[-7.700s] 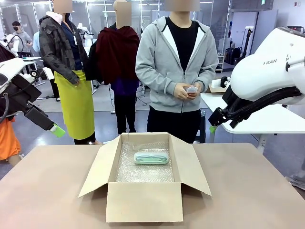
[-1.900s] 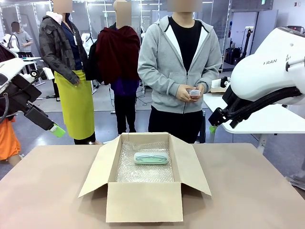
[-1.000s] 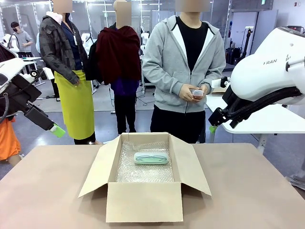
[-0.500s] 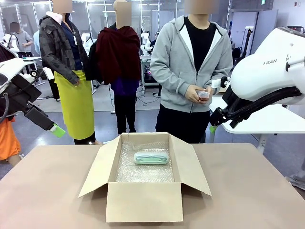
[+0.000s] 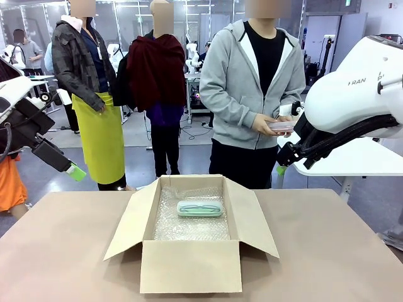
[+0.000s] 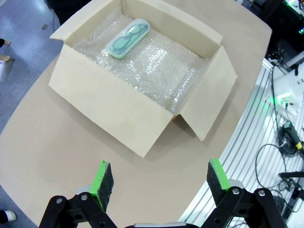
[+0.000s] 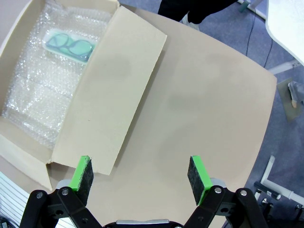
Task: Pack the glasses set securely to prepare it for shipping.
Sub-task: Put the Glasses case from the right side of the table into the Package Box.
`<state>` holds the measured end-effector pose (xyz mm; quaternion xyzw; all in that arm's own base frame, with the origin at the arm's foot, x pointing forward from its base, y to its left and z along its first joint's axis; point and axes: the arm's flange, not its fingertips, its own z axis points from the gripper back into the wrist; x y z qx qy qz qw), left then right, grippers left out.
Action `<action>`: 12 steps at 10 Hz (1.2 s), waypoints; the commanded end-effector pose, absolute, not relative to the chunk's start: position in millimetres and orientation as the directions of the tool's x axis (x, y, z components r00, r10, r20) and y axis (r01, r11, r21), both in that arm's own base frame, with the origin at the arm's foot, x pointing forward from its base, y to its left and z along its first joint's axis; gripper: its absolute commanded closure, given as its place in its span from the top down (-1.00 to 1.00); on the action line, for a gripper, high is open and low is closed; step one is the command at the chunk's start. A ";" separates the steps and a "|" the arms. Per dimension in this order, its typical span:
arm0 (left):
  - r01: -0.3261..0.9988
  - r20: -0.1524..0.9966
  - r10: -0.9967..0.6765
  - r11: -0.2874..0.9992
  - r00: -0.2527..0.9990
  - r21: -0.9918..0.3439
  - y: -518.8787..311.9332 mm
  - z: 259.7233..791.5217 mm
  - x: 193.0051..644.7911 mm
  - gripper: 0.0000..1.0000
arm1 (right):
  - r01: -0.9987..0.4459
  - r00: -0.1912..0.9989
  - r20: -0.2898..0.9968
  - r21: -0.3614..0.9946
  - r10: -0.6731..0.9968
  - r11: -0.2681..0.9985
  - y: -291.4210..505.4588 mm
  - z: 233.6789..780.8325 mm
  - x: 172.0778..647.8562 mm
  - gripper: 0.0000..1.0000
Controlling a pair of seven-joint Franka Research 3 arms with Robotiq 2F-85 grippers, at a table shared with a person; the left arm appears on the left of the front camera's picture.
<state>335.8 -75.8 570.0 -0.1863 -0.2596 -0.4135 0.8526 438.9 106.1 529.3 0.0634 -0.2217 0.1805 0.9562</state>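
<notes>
While your left gripper [image 6: 158,164] and right gripper [image 7: 140,161] gape open, the box [image 5: 189,264] walls in the mint case [image 5: 199,209] on bubble wrap [image 5: 189,231].

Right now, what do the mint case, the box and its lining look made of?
Mint case: probably semi-clear frosted plastic, smooth and rounded; the glasses frame shows through it.
Box: brown cardboard, matte, with folded flaps standing open.
Lining: clear bubble wrap, glossy; rows of small bubbles glint in the light.
</notes>
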 end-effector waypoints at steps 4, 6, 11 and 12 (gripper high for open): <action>0.818 0.610 -0.611 0.565 0.505 -0.111 -73.4 571.3 335.4 1.00 | -0.386 0.832 0.447 0.038 0.330 0.922 105.8 530.7 440.1 1.00; 0.818 0.610 -0.611 0.565 0.505 -0.111 -73.4 571.3 335.4 1.00 | -0.386 0.832 0.447 0.038 0.330 0.922 105.8 530.7 440.1 1.00; 0.818 0.610 -0.611 0.565 0.505 -0.111 -73.4 571.3 335.4 1.00 | -0.386 0.832 0.447 0.038 0.330 0.922 105.8 530.7 440.1 1.00; 0.818 0.610 -0.611 0.565 0.505 -0.111 -73.4 571.3 335.4 1.00 | -0.386 0.832 0.447 0.038 0.330 0.922 105.8 530.7 440.1 1.00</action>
